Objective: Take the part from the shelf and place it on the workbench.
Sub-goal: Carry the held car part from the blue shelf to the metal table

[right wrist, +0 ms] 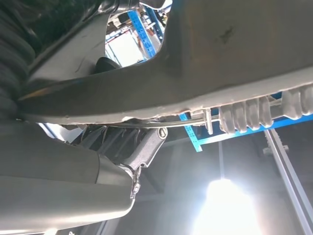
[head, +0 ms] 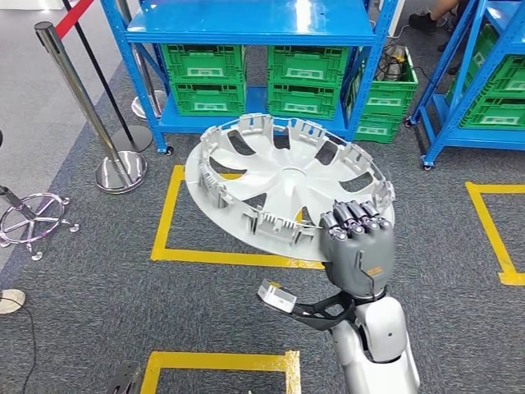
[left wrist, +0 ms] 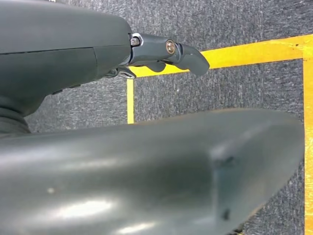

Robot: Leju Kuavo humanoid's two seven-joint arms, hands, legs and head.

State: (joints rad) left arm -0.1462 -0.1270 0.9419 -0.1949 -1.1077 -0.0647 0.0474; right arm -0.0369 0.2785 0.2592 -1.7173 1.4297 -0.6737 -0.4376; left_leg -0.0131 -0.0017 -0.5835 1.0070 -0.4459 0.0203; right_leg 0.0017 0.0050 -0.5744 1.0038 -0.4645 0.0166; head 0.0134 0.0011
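The part is a large silver wheel cover (head: pixel 279 176), held nearly flat above the floor with its ribbed, clipped inner side up. My right hand (head: pixel 358 246) grips its near right rim, dark fingers curled over the edge. From underneath, in the right wrist view, the wheel cover's rim (right wrist: pixel 236 58) crosses the picture, and my right hand (right wrist: pixel 122 147) is clamped against it. My left hand (left wrist: pixel 147 161) hangs over grey carpet with nothing in it, one finger (left wrist: pixel 173 51) stretched out apart from the thick thumb.
A blue shelf (head: pixel 248 25) with green crates (head: pixel 207 78) stands just beyond the wheel cover. A second blue rack (head: pixel 489 82) is at the right. Chrome stanchions (head: pixel 117 168) stand at the left. Yellow tape boxes (head: pixel 167 213) mark the grey carpet. A person's foot (head: pixel 424 20) shows at the top right.
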